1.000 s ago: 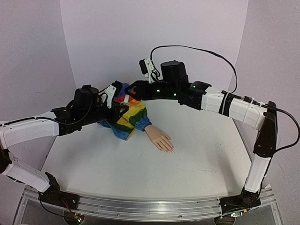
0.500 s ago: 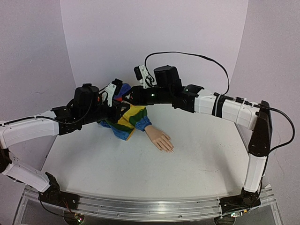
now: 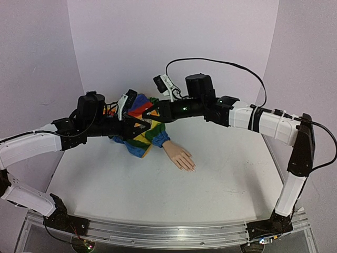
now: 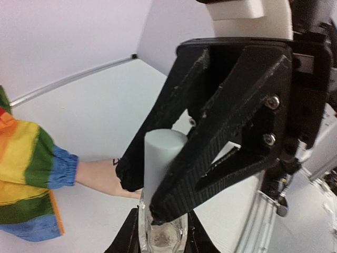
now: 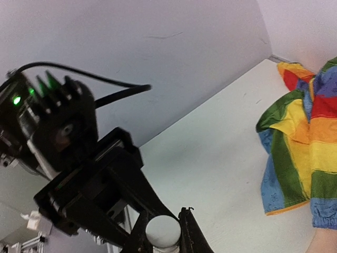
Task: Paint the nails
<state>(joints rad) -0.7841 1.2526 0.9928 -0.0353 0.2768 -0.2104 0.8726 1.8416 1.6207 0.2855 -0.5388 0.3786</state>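
The left gripper [image 4: 160, 245] is clamped on the clear bottle [image 4: 162, 233] and holds it off the table [image 3: 158, 200] toward 11 o'clock, probably to steady it for uncapping. Reaching in from 3 o'clock, the right gripper [image 5: 162, 237] is pinched tight on the white cap [image 4: 160, 153], its 2 fingers flanking it. The nails [image 3: 190, 167] tip the mannequin hand [image 3: 180, 157], which lies flat at 5 o'clock from the bottle. Its rainbow sleeve [image 3: 145, 136] is bunched under both grippers.

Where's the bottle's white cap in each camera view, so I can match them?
Top external: not visible; arms cover it, above the rainbow sleeve.
Left wrist: white cap centre, between black fingers, atop the clear bottle.
Right wrist: bottom centre, end-on.
Shared landmark: the rainbow sleeve.
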